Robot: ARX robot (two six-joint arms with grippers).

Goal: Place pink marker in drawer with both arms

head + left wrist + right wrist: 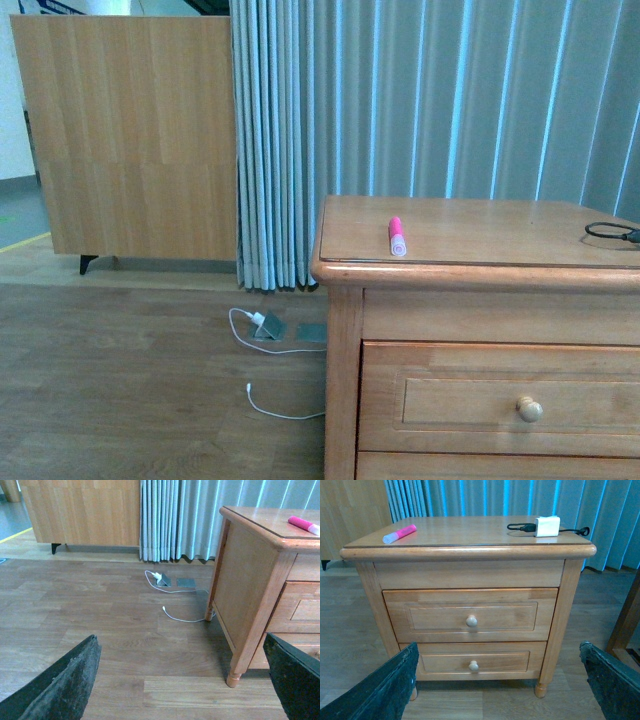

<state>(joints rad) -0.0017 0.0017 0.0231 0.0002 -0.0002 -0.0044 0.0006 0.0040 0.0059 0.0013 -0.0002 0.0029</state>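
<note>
Cabinet top (480,235): bright pink marker (397,236)

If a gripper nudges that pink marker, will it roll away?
Probably: the pink marker is a round cylinder lying on its side on the smooth cabinet top. It looks rigid and light, so a pinch should hold.

A short cylindrical plastic marker (397,237) is coloured bright pink, with a paler whitish end. The wooden cabinet (480,312) and its panelled top drawer (450,400) are finished in honey brown, the round knob (529,408) in pale cream. The pleated fabric curtain (450,100) is striped grey-blue; the plank floor (120,380) is grained dull brown.
</note>
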